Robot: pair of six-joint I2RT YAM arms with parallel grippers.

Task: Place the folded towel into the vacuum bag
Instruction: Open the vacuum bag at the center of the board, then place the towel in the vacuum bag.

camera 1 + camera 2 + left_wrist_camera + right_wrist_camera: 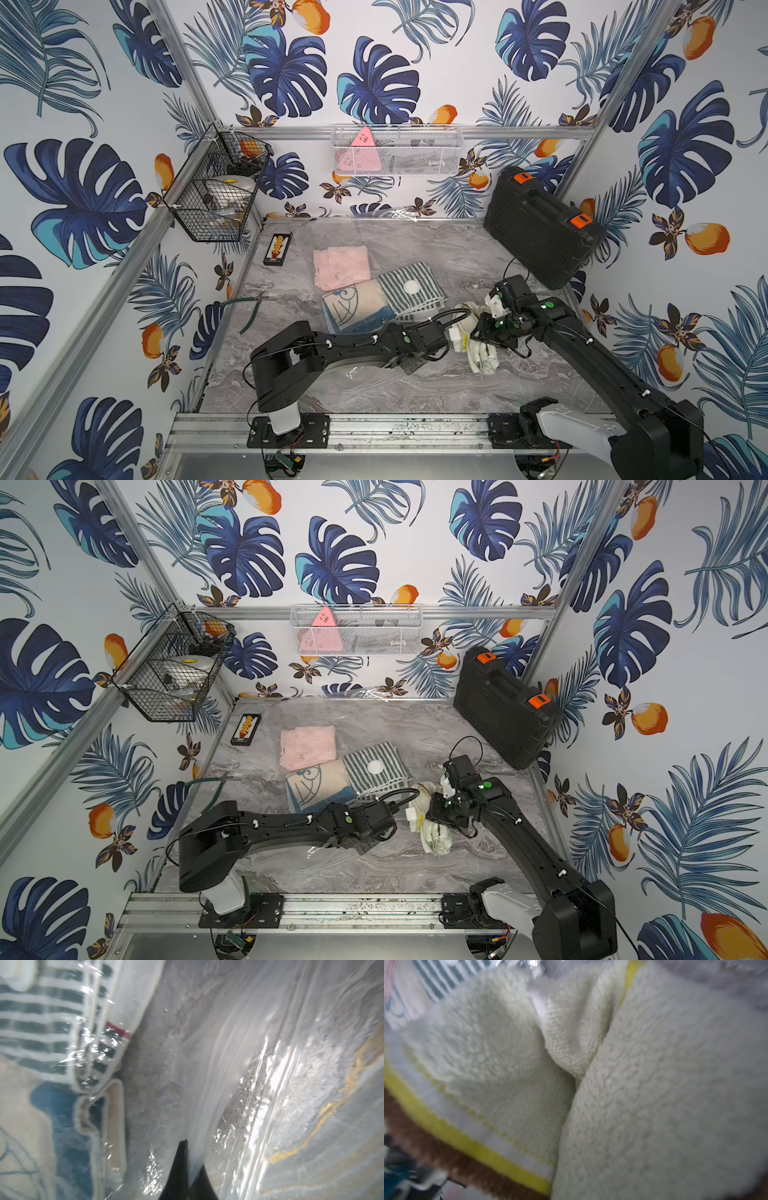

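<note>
The vacuum bag (399,241) (357,717) lies flat across the marble table, clear and crinkly, with its round white valve disc (412,286) on top. Inside it lie a pink towel (341,266), a striped one (409,286) and a beige-blue one (357,305). My left gripper (409,365) (193,1153) is shut on the bag's thin plastic film (259,1084) at its near edge. The folded towel (482,353) (436,833) (654,1095), cream with a yellow stripe, hangs bunched from my right gripper (473,334), just right of the bag's mouth. The towel hides the right fingers in the right wrist view.
A black tool case (540,228) leans at the back right corner. Green-handled pliers (253,307) lie at the table's left edge, with a small black abacus (277,248) behind them. A black wire basket (216,195) and a white mesh basket (397,149) hang on the walls.
</note>
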